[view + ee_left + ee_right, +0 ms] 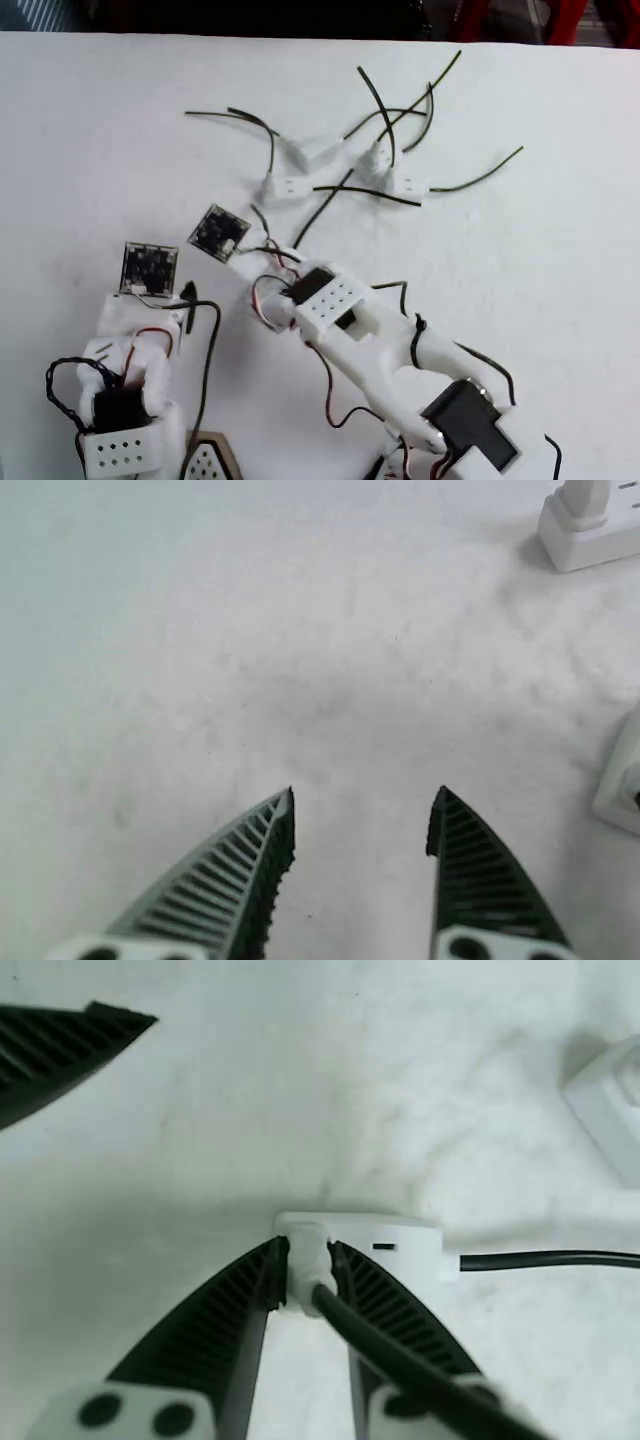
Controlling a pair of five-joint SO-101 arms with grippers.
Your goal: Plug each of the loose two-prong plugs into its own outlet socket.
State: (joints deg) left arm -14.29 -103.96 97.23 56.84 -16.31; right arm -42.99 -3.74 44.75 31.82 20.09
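A plain white tabletop (560,250) fills the frame. A dark strip (250,12) lines the top edge, with red shapes (585,20) at upper right.

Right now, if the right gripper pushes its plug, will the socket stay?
Likely slides: the socket is a small block loose on the table, nothing bracing it. Its thin cord looks floppy, little anchoring. Looks light; the plug in the right gripper may shove it.

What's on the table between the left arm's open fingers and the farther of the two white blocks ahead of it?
Nothing. In the left wrist view the table between the left gripper and the farther white block is bare.
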